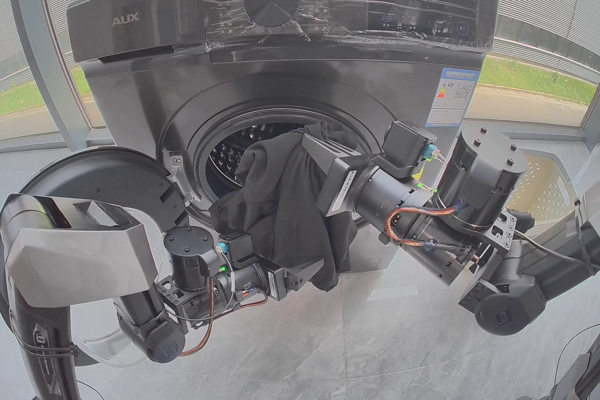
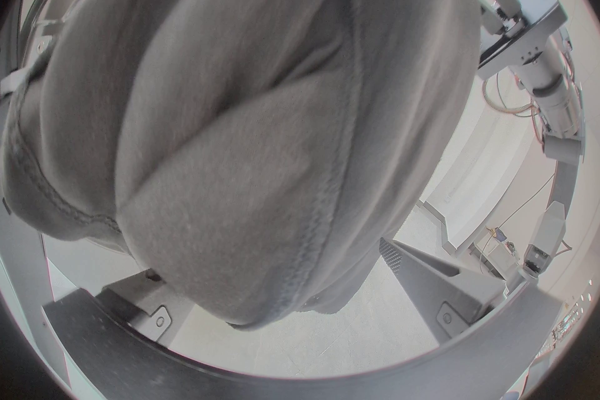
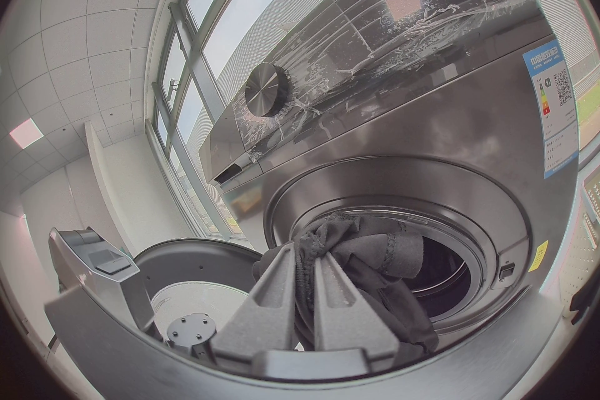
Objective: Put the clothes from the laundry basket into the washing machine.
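Loading: right gripper (image 3: 305, 254) clamped on garment (image 1: 281, 201), drum mouth (image 1: 230, 157) just beyond fingertips; left gripper (image 2: 275, 273) fingers apart beneath. Next: push inward.

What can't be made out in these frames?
- Drum interior: head view, black garment covers most of the opening.
- Basket contents: head view, right arm hides them.
- Whether the left claw touches the garment: left wrist view, cloth hangs before its open fingers; contact unclear.
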Motion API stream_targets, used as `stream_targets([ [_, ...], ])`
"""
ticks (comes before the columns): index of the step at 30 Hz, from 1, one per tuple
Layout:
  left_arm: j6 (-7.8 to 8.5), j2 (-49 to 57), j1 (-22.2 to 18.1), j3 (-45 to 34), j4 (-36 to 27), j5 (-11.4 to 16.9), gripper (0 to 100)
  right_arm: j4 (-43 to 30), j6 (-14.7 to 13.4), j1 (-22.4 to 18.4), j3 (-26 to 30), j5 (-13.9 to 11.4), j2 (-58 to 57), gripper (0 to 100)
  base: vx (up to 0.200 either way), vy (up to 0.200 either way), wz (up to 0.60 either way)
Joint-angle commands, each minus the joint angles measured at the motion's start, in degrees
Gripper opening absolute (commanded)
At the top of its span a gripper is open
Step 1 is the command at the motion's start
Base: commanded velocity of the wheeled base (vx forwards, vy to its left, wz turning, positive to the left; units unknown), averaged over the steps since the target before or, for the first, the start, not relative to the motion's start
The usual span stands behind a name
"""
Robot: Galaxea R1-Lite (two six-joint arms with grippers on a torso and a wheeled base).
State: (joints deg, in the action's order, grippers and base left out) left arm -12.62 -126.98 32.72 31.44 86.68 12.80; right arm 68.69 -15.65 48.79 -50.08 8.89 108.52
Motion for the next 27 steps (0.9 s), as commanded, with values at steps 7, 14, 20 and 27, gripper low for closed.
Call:
stream_targets([
  [7,-0.04,5.1,1.2,-1.6,0.0,0.4,100,0.1,0.0,-0.1,0.1,0.0,0.7,0,0.000,0.000,0.00],
  [14,0.14,4.2,2.1,-1.6,-0.1,0.3,100,0.1,0.0,-0.1,0.1,0.0,0.9,0,0.000,0.000,0.00],
  [20,0.58,2.3,2.6,-1.1,0.0,0.0,0,0.1,-0.1,0.2,0.1,0.0,0.9,0,0.000,0.000,0.00],
  [27,0.40,2.5,2.6,-1.5,0.0,-0.1,0,0.2,-0.2,0.0,0.8,0.0,0.8,0,0.000,0.000,0.00],
])
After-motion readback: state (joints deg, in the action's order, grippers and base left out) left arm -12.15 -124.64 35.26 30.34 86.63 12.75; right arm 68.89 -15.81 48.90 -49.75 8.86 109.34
